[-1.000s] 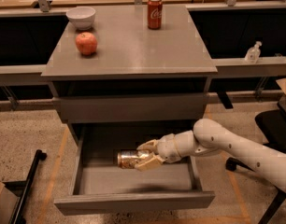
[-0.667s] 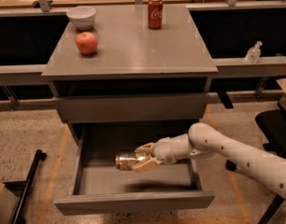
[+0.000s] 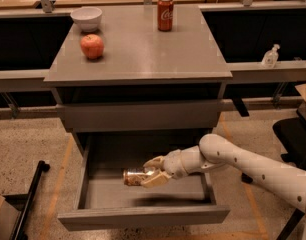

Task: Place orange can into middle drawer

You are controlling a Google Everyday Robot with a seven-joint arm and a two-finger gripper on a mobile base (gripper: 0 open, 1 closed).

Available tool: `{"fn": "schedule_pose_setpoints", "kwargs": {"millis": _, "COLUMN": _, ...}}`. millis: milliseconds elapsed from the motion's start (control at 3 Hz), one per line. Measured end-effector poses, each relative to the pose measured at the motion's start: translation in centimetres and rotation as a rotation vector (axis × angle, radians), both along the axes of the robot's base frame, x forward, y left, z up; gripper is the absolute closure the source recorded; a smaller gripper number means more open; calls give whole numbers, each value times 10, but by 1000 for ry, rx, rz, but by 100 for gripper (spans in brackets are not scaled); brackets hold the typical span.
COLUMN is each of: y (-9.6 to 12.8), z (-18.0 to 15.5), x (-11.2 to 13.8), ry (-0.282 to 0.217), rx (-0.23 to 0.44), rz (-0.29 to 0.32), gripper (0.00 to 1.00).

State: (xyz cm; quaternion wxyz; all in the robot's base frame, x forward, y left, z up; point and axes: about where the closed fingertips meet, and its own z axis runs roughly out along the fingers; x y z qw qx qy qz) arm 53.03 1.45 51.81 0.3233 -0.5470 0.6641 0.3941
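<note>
One drawer stands pulled out below the counter (image 3: 138, 54): the middle drawer (image 3: 143, 217), its plain grey front facing 6 o'clock and its flat floor showing. Inside it, just left of centre, is the orange can (image 3: 133, 176), lying on its side with its silver ends pointing to 9 and 3 o'clock. The tool (image 3: 147, 173) is pinching the can at its 3 o'clock end, with one pale finger (image 3: 154, 161) over the top and the other under it. A dark shadow lies on the drawer floor towards 5 o'clock of the can, so the can looks to be just off the floor rather than resting on it, inside the drawer walls and well apart from the front panel. The white arm (image 3: 253, 170) comes in from 4 o'clock, crossing over the drawer's right wall to get there.

Up on the counter are three things. A white bowl (image 3: 86, 19) sits at 10 o'clock, and a red apple (image 3: 92, 46) is near it, a little towards 6 o'clock from the bowl. A red cola can (image 3: 165, 13) stands upright at 12 o'clock near the back edge. Out at 3 o'clock, off the counter, a small clear bottle (image 3: 270, 56) stands on a ledge.
</note>
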Motion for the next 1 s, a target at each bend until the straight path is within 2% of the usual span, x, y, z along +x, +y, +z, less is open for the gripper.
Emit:
{"fn": "schedule_pose_setpoints", "kwargs": {"millis": 333, "y": 5, "z": -16, "x": 6, "ry": -12, "rx": 1, "rz": 8, "gripper": 100}}
{"fn": "schedule_pose_setpoints", "kwargs": {"millis": 667, "y": 4, "z": -47, "x": 22, "ry": -8, "rx": 14, "rz": 7, "gripper": 97}}
{"fn": "schedule_pose_setpoints", "kwargs": {"millis": 1000, "y": 1, "z": -68, "x": 32, "ry": 5, "rx": 17, "rz": -3, "gripper": 74}}
